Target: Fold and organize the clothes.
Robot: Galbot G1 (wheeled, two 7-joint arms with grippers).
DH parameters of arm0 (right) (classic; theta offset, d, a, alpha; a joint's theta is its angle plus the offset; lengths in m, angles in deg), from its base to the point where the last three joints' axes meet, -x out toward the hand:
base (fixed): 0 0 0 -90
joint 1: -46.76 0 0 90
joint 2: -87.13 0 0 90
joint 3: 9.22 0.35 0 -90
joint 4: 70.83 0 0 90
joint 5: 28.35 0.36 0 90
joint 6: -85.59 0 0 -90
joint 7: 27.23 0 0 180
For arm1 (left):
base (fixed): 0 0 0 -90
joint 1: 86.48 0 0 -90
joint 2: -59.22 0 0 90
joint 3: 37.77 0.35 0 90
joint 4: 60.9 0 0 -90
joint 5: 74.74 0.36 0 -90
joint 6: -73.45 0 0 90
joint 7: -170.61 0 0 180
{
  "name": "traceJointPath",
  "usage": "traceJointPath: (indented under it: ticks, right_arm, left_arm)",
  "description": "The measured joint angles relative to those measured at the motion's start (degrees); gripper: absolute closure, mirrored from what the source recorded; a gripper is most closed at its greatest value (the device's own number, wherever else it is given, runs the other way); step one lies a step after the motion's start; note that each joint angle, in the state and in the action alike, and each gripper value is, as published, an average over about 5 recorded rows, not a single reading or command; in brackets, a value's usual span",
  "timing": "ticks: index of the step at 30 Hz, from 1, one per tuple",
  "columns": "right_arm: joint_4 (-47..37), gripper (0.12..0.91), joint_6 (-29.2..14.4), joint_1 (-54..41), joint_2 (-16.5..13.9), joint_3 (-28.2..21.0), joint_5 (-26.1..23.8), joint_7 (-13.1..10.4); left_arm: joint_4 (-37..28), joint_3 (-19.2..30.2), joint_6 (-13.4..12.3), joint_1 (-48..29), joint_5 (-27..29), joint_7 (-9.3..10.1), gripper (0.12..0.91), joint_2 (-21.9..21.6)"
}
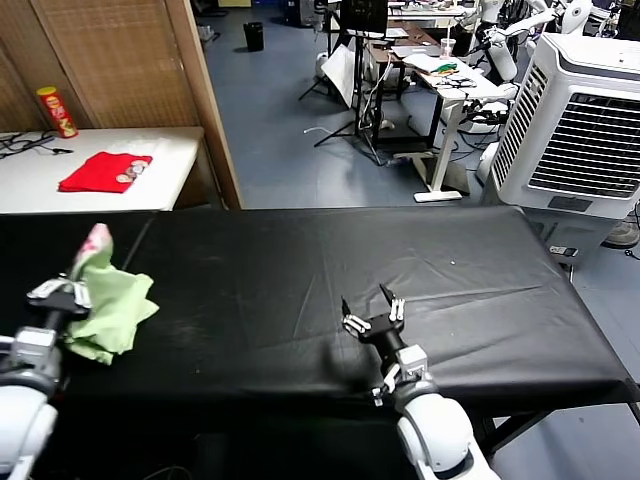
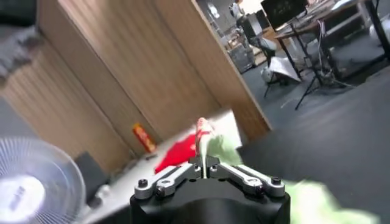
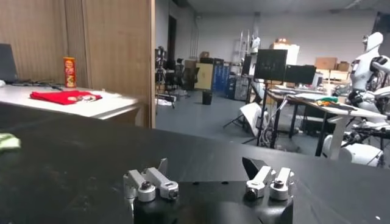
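Left gripper (image 1: 72, 290) fingers pinched tight on the pale yellow-green T-shirt (image 1: 112, 305), right gripper (image 1: 371, 310) fingers spread wide with nothing between them. T-shirt is bunched into a loose wad, lifted at the far left end of the black table (image 1: 300, 290), most of the fabric hanging down from the pinch to the right of the gripper, a pinkish-white bit of it sticking up above the fingers. In the left wrist view the two fingers (image 2: 244, 176) meet on a thin upright fold of the shirt (image 2: 210, 146), green cloth spilling past the gripper body on one side, red-and-white patch at the top of the fold. Right gripper sits low over the near middle of the black table, just in from the front edge, palm level, well apart from the shirt. Right wrist view shows both open fingertips (image 3: 259, 173) over bare black cover, a tiny sliver of green shirt (image 3: 8, 142) at the frame edge far off. Behind the black table on the robot's left stands a white table (image 1: 40, 180) with a red cloth (image 1: 104, 171) lying flat and a tall red-and-yellow can (image 1: 57, 111) upright near it. Wooden partition (image 1: 130, 60) behind that table. Big white cooler unit (image 1: 580, 130) on the floor beyond the right end of the black table
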Motion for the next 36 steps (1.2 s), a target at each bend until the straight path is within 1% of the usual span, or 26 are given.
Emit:
traceJointPath:
  ticks: [4,7,12,15,18,20,22,24,26,27,28,29,30,32,33,36]
  right_arm:
    - [0.7,0.227,-0.1,1.3,-0.2,0.9,-0.2,0.1]
    - [0.9,0.227,-0.2,2.1,-0.3,1.5,-0.2,0.1]
    - [1.0,0.227,-0.1,2.6,-0.3,1.7,0.1,0.3]
    - [0.8,0.227,0.0,2.5,-0.3,1.5,0.4,0.4]
    - [0.6,0.227,0.3,2.2,-0.6,1.0,1.4,0.5]
    - [0.4,0.227,0.6,1.9,-0.9,0.7,2.4,0.8]
    - [0.2,0.227,1.0,1.5,-1.3,0.2,3.7,1.2]
    - [-0.2,0.227,1.7,1.1,-1.7,-0.4,5.1,1.6]
    - [-0.5,0.227,2.8,0.6,-2.1,-1.0,6.9,2.1]
    - [-0.7,0.227,3.4,0.4,-2.3,-1.3,7.9,2.3]
    - [-0.9,0.227,4.2,0.1,-2.4,-1.6,9.2,2.5]
    - [-1.1,0.227,5.0,-0.3,-2.5,-2.0,10.6,2.6]
    - [-1.3,0.227,6.0,-0.7,-2.6,-2.5,12.2,2.6]
    - [-1.8,0.227,8.0,-1.6,-2.5,-3.5,15.7,2.3]
    - [-2.2,0.227,9.1,-2.2,-2.4,-4.1,17.6,2.1]
    - [-3.5,0.227,12.2,-4.2,-1.7,-6.4,23.3,1.4]
  left_arm:
    - [1.9,6.9,1.9,-1.5,-5.5,2.36,0.883,2.9]
    - [2.3,12.2,1.7,-3.0,-8.3,3.14,0.883,5.1]
    - [1.5,19.6,1.4,-5.5,-9.4,3.35,0.883,8.8]
    - [0.9,23.2,1.2,-6.6,-8.8,3.37,0.883,11.0]
    - [0.3,26.2,0.6,-6.9,-6.6,2.46,0.883,13.4]
    - [0.1,27.7,0.0,-6.7,-4.4,1.06,0.869,14.9]
    - [0.1,29.0,-1.0,-6.4,-2.3,-0.39,0.821,15.9]
    - [0.3,30.0,-2.4,-6.0,-1.3,-1.77,0.714,16.4]
    - [0.7,30.4,-3.9,-5.5,-1.2,-3.31,0.580,16.5]
    - [1.0,30.4,-4.7,-5.2,-1.5,-4.29,0.513,16.5]
    - [1.3,30.4,-5.5,-4.9,-1.9,-5.28,0.463,16.4]
    - [1.6,30.2,-6.4,-4.7,-2.4,-6.11,0.399,16.3]
    - [1.9,30.1,-7.3,-4.4,-3.0,-6.77,0.351,16.1]
    - [2.6,29.5,-8.8,-4.1,-4.2,-7.35,0.276,15.7]
    - [2.9,29.1,-9.3,-4.0,-4.6,-7.31,0.254,15.5]
    - [3.4,27.6,-10.1,-3.5,-5.0,-6.68,0.235,15.0]
